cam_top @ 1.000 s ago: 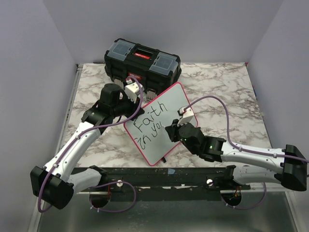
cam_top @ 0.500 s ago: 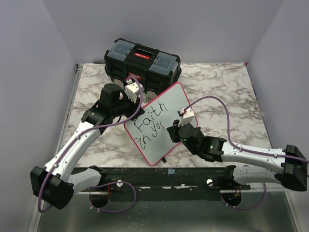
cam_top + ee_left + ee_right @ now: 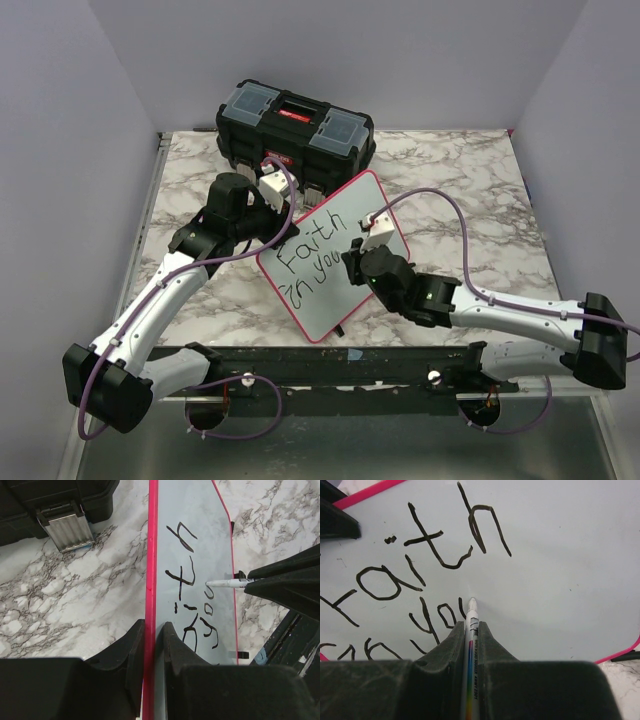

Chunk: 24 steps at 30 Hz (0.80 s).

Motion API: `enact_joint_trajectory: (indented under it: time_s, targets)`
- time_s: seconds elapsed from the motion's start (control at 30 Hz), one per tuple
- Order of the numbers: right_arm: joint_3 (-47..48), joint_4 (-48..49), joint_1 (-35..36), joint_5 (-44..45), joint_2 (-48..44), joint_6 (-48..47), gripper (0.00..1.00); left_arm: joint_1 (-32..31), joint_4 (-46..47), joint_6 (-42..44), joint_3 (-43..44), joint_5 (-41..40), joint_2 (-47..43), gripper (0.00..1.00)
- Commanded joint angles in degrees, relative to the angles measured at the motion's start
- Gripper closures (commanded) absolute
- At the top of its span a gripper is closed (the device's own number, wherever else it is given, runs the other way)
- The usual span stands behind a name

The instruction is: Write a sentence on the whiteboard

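At mid-table, just in front of the black toolbox (image 3: pixel 295 125), the red-rimmed whiteboard (image 3: pixel 345 215) sits turned cornerwise over the marble tabletop (image 3: pixel 470 180). Its black lettering (image 3: pixel 428 536) reads "Faith" with "in you" below it, and nothing written after that. Just past the "u", the tip of a white marker (image 3: pixel 471 620) meets the board, with the right gripper (image 3: pixel 470 630) clamped narrowly around the pen's barrel. At the board's upper-left edge the left gripper (image 3: pixel 150 637) pinches the red rim, jaws nearly together and one finger on each face.
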Motion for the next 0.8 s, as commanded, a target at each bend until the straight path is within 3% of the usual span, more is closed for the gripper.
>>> enact_joint_trajectory:
  time_s: [0.0,0.77]
  targets:
    - [2.8,0.3,-0.4,2.3,1.6,-1.7,0.99,-0.3,1.0,2.8,0.2,-1.8,-0.2,1.0]
    - [-0.5,1.1,-0.4,0.6,1.2,0.8,0.99,-0.3,1.2,2.6,0.2,-1.3,-1.0,1.0]
